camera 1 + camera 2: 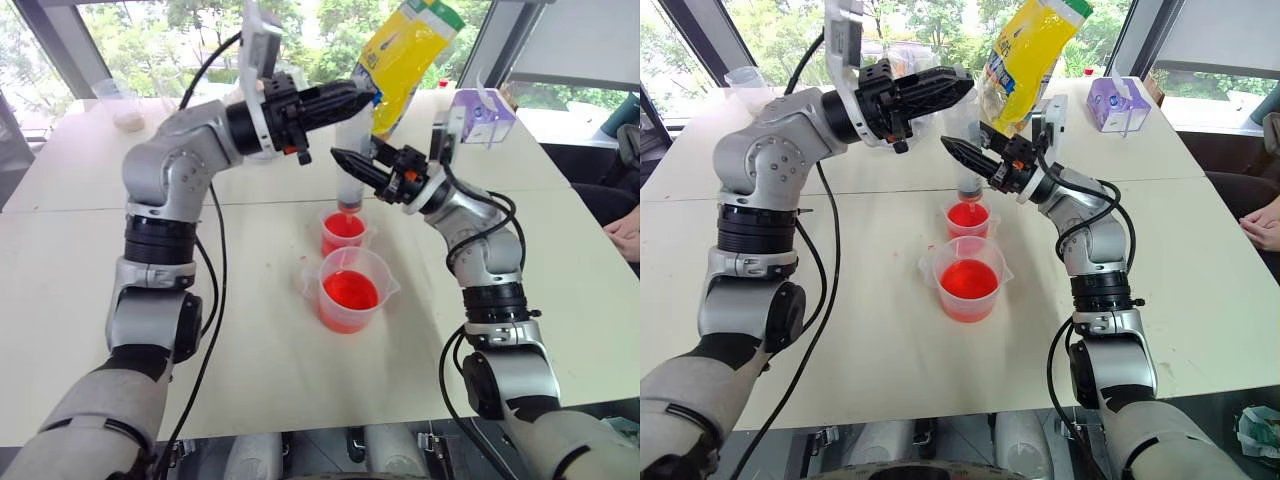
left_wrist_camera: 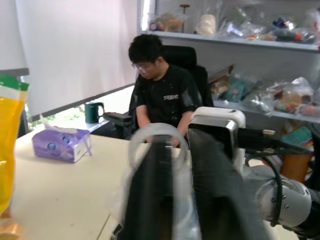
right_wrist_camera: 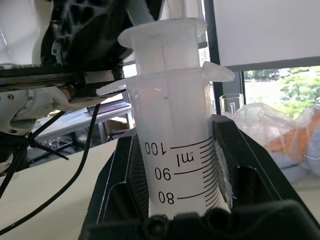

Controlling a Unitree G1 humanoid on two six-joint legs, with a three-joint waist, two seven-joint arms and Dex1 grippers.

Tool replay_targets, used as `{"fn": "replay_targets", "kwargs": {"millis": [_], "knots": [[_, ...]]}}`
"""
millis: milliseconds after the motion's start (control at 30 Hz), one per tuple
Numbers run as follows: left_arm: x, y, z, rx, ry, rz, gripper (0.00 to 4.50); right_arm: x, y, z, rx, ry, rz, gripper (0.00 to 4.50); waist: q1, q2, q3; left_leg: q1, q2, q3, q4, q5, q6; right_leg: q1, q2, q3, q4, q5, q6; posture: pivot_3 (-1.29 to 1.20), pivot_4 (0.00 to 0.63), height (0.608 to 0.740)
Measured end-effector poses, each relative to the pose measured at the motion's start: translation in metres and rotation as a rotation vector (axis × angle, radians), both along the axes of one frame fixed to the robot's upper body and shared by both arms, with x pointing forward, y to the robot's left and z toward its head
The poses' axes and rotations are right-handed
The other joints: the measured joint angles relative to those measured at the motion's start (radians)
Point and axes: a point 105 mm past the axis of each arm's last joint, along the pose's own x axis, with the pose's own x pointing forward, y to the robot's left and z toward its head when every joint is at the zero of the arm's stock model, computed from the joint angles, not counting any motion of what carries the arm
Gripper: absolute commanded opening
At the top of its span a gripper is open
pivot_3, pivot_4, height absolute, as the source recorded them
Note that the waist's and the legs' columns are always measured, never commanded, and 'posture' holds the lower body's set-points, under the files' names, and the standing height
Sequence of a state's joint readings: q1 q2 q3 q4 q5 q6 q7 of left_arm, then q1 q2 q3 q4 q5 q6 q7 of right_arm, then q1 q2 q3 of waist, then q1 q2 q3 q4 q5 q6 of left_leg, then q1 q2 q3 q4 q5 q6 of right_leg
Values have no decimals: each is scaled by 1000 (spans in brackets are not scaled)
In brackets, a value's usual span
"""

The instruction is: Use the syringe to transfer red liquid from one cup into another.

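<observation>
The syringe [image 1: 350, 188] stands upright, its narrow tip just above the smaller clear cup [image 1: 343, 236], which holds red liquid [image 1: 343, 226]. My right gripper [image 1: 347, 160] is shut on the syringe's fat barrel [image 3: 175, 150], whose printed scale shows between the fingers. My left gripper [image 1: 358, 98] comes in from the left at the syringe's top and is shut on the plunger [image 2: 159, 142]. The larger beaker [image 1: 351, 292], with spout and side handle, sits nearer to me and holds more red liquid.
A yellow bag [image 1: 405, 55] stands behind the syringe, a purple tissue pack [image 1: 483, 115] at the back right, and a clear cup [image 1: 121, 104] at the far left. A person's hand [image 1: 626, 234] rests at the right edge; the person [image 2: 160, 95] sits by shelves.
</observation>
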State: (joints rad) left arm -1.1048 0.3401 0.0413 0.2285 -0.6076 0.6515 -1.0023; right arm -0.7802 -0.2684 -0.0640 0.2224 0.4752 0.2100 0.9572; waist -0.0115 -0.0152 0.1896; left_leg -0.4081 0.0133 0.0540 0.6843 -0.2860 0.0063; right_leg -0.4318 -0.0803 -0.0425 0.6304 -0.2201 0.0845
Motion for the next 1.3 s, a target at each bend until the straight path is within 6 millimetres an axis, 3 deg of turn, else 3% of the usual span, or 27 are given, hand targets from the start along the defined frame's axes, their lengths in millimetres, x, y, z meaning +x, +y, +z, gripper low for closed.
{"fn": "replay_targets", "kwargs": {"millis": [1033, 1133, 1300], "knots": [[5, 2, -15, 53, -23, 37, 42, 1, 0, -3, 8, 74, 12, 1382, -2, 0, 0, 0, 0, 0, 0, 0, 0, 0, 0, 0, 0, 0, 0, 0, 150, 740], [7, 3, -15, 49, -18, 46, 939, 1, 0, -3, 11, 77, 11, 1382, -2, 0, 0, 0, 0, 0, 0, 0, 0, 0, 0, 0, 0, 0, 0, 0, 150, 740], [5, 1, -12, 44, -20, 30, 3309, 3, 0, -3, 18, 95, -5, 1382, -1, 0, 0, 0, 0, 0, 0, 0, 0, 0, 0, 0, 0, 0, 0, 0, 150, 740]]}}
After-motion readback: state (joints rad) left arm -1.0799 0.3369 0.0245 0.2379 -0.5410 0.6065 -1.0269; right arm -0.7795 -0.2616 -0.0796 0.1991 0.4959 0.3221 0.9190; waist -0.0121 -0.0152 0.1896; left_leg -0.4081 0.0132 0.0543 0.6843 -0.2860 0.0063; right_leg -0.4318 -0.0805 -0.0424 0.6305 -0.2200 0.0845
